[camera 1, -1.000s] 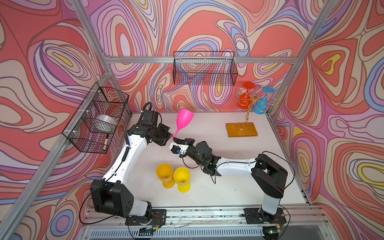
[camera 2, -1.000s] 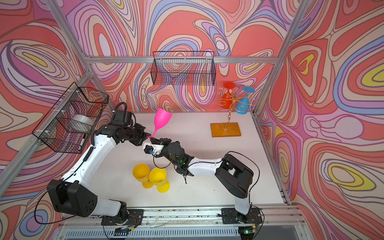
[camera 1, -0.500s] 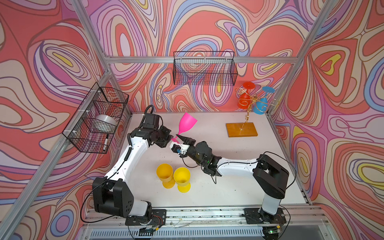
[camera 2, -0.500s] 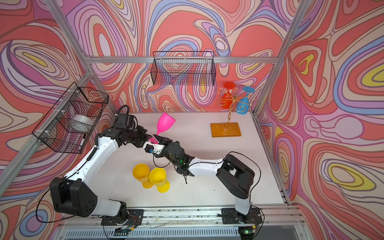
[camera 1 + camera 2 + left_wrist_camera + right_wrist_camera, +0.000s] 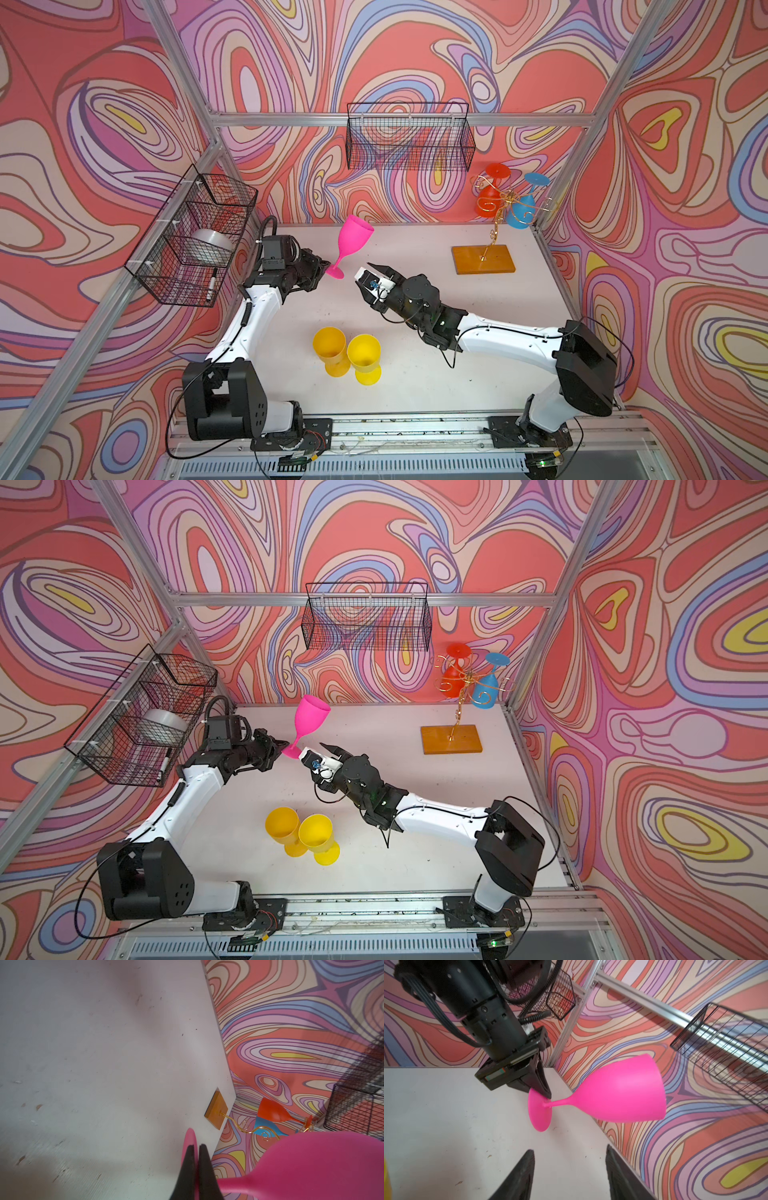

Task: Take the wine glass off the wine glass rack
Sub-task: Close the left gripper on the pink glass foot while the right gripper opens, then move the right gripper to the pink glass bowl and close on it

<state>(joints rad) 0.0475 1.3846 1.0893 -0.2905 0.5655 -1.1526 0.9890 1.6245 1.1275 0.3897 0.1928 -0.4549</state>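
The left gripper is clamped tight on the foot of one pink wine glass, which is tilted and well apart from the wine glass rack. One red glass and one blue glass hang upside down on the rack. The right gripper stands half open and empty near the pink foot. Two yellow glasses stand side by side.

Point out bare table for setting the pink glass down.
Free: back strip between pink wine glass and wine glass rack base; front patch between yellow glasses and right arm. Crowded: mid-left, where left gripper holds its foot and open right gripper faces it.
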